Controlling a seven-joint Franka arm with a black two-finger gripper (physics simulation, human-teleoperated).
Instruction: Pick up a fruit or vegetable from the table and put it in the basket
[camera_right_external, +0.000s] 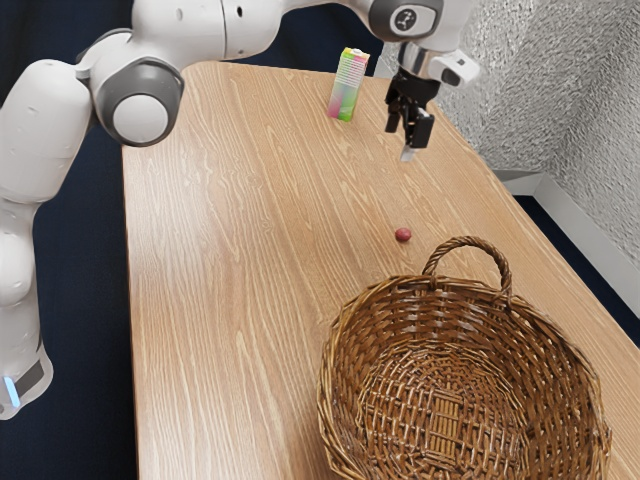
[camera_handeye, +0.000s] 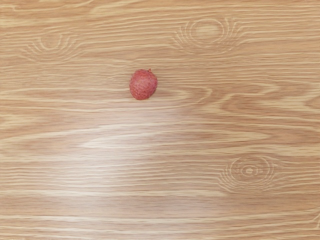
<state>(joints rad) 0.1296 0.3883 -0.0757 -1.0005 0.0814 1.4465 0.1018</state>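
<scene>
High above the table, my gripper (camera_right_external: 407, 143) hangs in the exterior view's upper right, its fingers apart and holding nothing. A small round reddish fruit, like a lychee (camera_right_external: 403, 235), lies on the bare wood between the gripper and the basket. The wrist view has the same pinkish-red, bumpy fruit (camera_handeye: 143, 84) on the table below my hand, with a tiny stem nub. A brown wicker basket (camera_right_external: 343, 370) with an arched handle stands at the exterior view's lower right, and its inside looks bare.
A carton (camera_right_external: 348, 85) with pink and green colouring stands at the table's far end, beside the gripper in the exterior view. The wooden table (camera_right_external: 220, 250) runs along the arm, and a textured pale wall (camera_right_external: 560, 90) rises past its edge at the exterior view's right.
</scene>
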